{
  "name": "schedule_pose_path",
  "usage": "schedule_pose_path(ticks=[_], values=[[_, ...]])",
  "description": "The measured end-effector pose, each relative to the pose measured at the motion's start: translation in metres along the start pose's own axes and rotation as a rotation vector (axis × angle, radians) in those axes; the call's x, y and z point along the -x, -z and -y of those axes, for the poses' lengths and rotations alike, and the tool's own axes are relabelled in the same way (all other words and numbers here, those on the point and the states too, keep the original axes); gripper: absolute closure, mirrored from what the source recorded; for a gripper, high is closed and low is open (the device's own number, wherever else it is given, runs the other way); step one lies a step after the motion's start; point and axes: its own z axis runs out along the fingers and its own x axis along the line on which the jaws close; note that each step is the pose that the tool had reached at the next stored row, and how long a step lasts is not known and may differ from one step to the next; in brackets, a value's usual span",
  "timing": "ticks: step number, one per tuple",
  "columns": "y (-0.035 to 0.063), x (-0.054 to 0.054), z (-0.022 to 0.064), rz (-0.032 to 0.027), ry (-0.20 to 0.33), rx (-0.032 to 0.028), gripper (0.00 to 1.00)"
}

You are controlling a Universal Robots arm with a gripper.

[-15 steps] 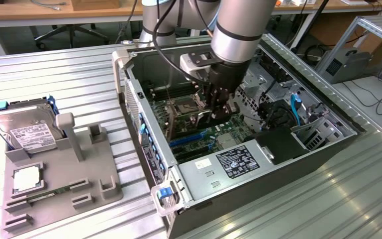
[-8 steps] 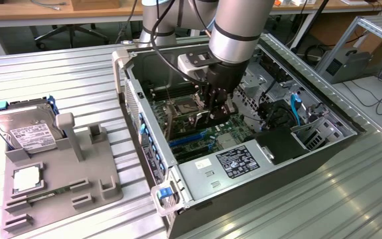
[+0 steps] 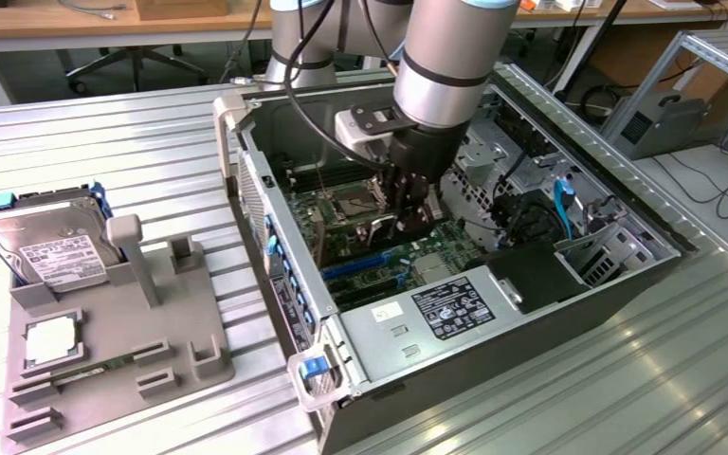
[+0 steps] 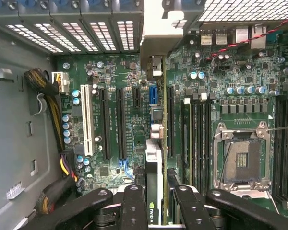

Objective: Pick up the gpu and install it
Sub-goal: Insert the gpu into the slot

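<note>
The gpu stands edge-on between my fingers, a thin card with a green and white logo near the grip. Its pale metal bracket points toward the case's rear slot openings. My gripper is shut on the card, holding it just above the green motherboard, in line with the expansion slots. In the exterior view the gripper reaches down inside the open computer case, over the middle of the motherboard, and the gpu shows as a dark shape between its fingers.
A white slot and black slots lie beside the card, and the CPU socket is on its other side. Cable bundles run along the case wall. At the exterior view's left, a grey fixture holds a hard drive.
</note>
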Motion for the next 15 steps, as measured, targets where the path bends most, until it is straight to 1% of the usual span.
schedule_pose_path(ticks=[6,15], values=[[-0.0004,-0.0001,-0.0028,0.0001,0.0,-0.0002,0.73],[-0.0009,-0.0025,-0.0042,-0.0001,0.0,-0.0001,0.73]])
